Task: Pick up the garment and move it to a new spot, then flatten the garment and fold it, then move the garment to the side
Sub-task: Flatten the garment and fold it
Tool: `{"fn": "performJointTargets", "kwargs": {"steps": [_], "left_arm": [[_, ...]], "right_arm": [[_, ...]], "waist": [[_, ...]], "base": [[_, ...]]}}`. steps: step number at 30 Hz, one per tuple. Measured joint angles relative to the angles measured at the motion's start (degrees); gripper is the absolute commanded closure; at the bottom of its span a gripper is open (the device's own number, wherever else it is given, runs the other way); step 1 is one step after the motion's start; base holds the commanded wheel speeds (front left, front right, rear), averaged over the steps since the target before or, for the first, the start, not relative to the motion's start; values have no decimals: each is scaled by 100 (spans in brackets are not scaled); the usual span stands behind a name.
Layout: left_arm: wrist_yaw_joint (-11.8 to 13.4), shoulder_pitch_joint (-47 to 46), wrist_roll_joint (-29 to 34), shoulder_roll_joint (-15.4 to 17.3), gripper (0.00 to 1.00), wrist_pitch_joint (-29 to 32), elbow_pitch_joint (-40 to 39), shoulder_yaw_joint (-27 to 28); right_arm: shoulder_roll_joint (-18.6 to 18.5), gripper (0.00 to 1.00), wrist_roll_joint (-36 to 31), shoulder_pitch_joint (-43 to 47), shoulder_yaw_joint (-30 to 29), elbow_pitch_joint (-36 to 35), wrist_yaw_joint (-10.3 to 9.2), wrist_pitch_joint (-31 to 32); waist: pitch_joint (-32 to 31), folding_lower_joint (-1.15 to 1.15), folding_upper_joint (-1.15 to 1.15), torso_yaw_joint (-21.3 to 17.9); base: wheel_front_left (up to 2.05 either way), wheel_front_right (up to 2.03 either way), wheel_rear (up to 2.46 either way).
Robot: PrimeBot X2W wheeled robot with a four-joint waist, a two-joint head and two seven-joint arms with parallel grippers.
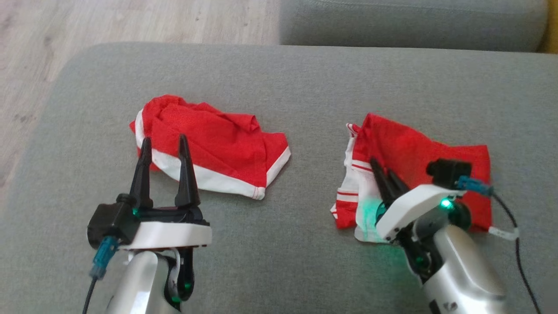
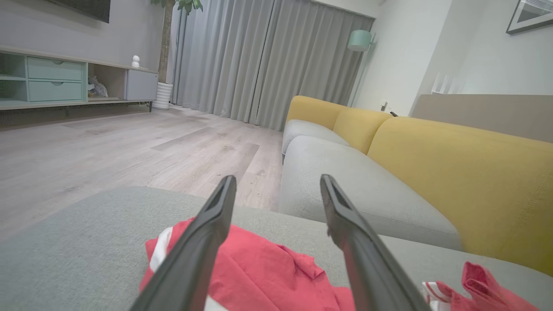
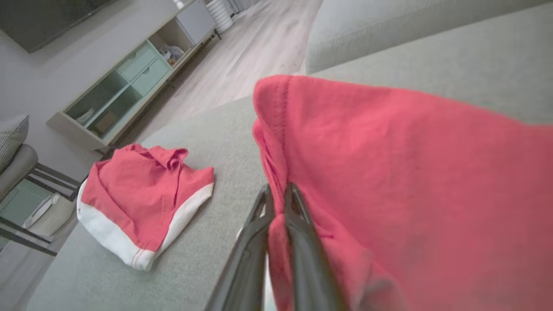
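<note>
Red cloth is nipped between the 2 fingers of the right tool (image 1: 383, 169), which are closed tight on a fold beside the striped white band (image 1: 350, 172) of the right-hand garment (image 1: 418, 150). That pinched edge stands up a little from the wrist's own angle. The rest of the garment lies on the grey cushion (image 1: 279, 74), toward its right side.

The left tool (image 1: 164, 139) has its fingers spread wide and holds nothing. It hovers at the near edge of a second red garment (image 1: 218, 139), which lies crumpled well apart to the left.

To my eye this is the letting-go: the grip is made, the fingers just about to open. Next the right tool needs to open and leave the garment on the cushion. Let go from 1 pinch it will likely lie bunched, so flattening should want the left tool on another corner.
</note>
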Motion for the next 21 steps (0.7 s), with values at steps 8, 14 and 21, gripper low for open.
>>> {"fn": "performJointTargets", "kwargs": {"steps": [8, 14, 21], "left_arm": [[-3, -37, -1, 0, 0, 0, 49, -62], [-10, -55, 13, 0, 0, 0, 136, -55], [-64, -24, 160, 0, 0, 0, 345, -34]], "right_arm": [[-36, 0, 609, -369, 614, 840, 0, -498], [-37, 0, 979, -684, 1015, 1035, 0, -1012], [-40, 0, 390, -1000, 500, 1037, 0, -1603]], "waist": [[151, 0, 0, 162], [103, 0, 0, 110], [-53, 0, 0, -65]], "base": [[0, 0, 0], [0, 0, 0], [0, 0, 0]]}}
